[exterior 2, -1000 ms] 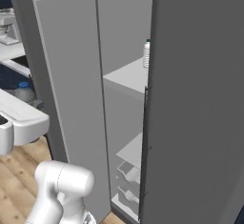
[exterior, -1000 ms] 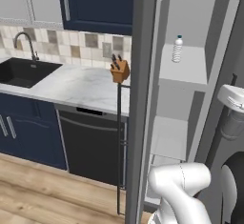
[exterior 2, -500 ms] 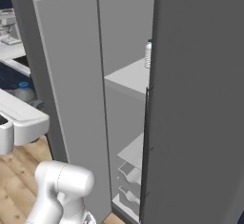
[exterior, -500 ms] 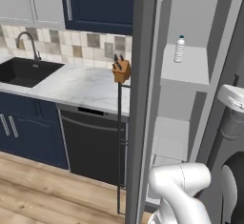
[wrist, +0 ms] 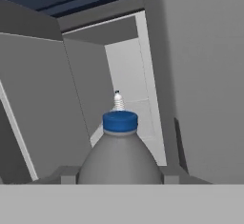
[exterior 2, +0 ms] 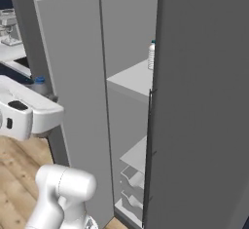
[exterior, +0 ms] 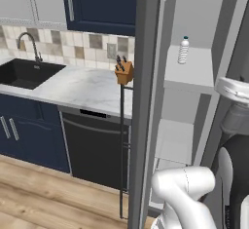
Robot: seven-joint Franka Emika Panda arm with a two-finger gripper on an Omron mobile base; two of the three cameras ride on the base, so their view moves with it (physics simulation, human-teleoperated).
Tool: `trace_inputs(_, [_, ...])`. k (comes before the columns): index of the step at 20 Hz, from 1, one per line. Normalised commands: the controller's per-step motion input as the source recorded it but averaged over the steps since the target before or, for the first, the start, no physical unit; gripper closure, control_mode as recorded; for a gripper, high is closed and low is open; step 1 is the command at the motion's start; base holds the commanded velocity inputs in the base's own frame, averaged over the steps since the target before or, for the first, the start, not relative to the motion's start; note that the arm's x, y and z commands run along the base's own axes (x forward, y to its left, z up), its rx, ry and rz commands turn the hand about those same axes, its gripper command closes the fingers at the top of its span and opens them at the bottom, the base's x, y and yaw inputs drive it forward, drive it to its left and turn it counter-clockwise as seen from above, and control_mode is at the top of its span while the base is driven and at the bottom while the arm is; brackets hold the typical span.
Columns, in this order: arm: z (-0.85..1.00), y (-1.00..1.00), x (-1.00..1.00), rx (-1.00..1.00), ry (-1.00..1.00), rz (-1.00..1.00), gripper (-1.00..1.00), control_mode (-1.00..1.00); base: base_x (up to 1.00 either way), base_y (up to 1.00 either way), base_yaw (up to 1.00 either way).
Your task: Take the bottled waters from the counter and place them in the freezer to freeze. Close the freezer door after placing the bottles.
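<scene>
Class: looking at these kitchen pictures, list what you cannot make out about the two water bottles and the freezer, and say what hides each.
- Held bottle: base hidden by the gripper's own body in the hand view.
- Shelf bottle: right base view, half hidden behind the grey panel beside the freezer.
- Shelf bottle's label: left base view, too small.
- Freezer bottom shelves: left base view, behind the arm.

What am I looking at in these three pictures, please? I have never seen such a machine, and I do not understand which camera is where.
This is a rendered kitchen with a white robot arm on a driving base. Two pictures come from cameras on the base, behind the arm to its left and right. The third comes from a camera on the hand, looking along the gripper. The gripper is shut on a bottle with a blue cap. Ahead stands the freezer, its door open. Another bottle already stands upright on a freezer shelf. To the left, the counter carries a knife block and a black sink.
</scene>
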Motion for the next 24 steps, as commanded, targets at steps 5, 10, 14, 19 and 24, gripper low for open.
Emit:
trace_inputs(5, [0.01,-0.20,0.57,-0.02,0.15,-0.04,1.00,-1.00,0.00,0.00,0.00])
trace_inputs(10, [-0.07,-0.06,0.65,-0.09,-0.02,-0.06,1.00,-1.00,0.00,0.00,0.00])
trace_inputs(14, [-0.21,-0.10,0.53,-0.02,-0.13,0.00,1.00,-1.00,0.00,0.00,0.00])
trace_inputs(19, [-0.20,-0.01,0.46,-0.05,-0.15,0.00,1.00,-1.00,0.00,0.00,0.00])
trace_inputs(24, [-0.07,-0.02,0.56,-0.08,-0.06,0.00,1.00,-1.00,0.00,0.00,0.00])
